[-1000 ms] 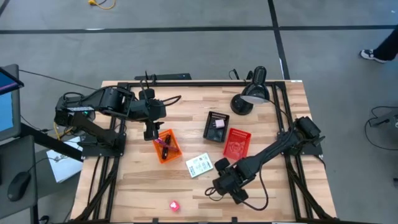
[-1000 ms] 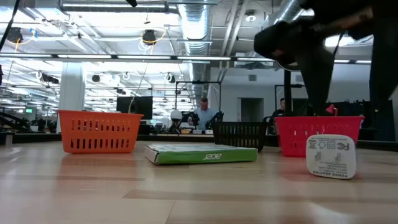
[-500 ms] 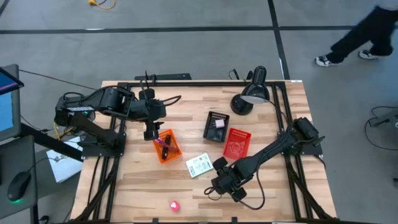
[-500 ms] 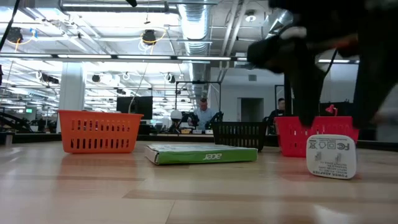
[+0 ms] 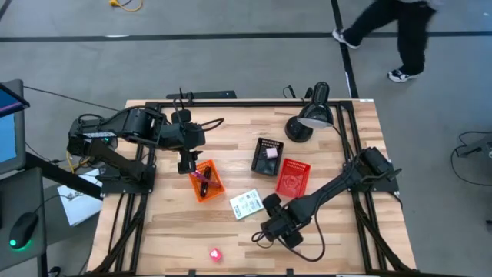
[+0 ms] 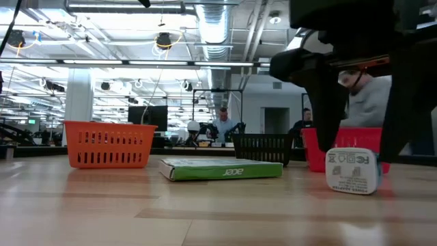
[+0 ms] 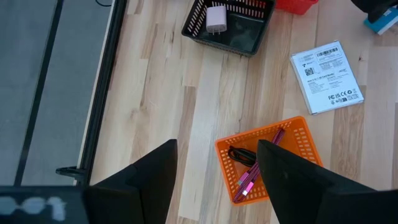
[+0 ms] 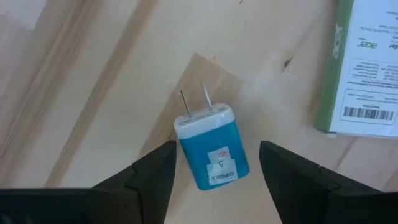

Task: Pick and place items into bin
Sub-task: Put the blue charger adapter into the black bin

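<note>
A blue-and-white plug charger point(image 8: 210, 151) lies flat on the wood, prongs pointing away; the low view shows its white labelled end point(image 6: 351, 171). My right gripper point(image 8: 214, 163) point(image 5: 270, 219) is open and low over it, one finger on each side. A white boxed packet point(image 5: 246, 205) lies flat just left of it. A pink cube point(image 5: 215, 253) sits near the table's near edge. My left gripper point(image 7: 217, 149) point(image 5: 184, 161) hangs open above the table at the orange basket's point(image 5: 206, 181) far-left corner. That basket holds pink and black cables point(image 7: 252, 171). My right gripper's fingers come down from above on either side of the charger's blue body point(image 8: 205, 165). One finger point(image 8: 163, 163) stands very close to its edge; whether it touches I cannot tell. The charger rests on the table.
A black basket point(image 5: 267, 156) with a white charger inside and a red basket point(image 5: 292, 175) sit right of centre. A black desk lamp point(image 5: 311, 115) stands at the far right. A person walks past beyond the far edge. Bare wood lies along the near-left part.
My right gripper has moved a little toward the table's left and down, so its fingers now straddle the charger. In the low view the charger has shifted slightly toward the left. A person has walked across beyond the far edge.
</note>
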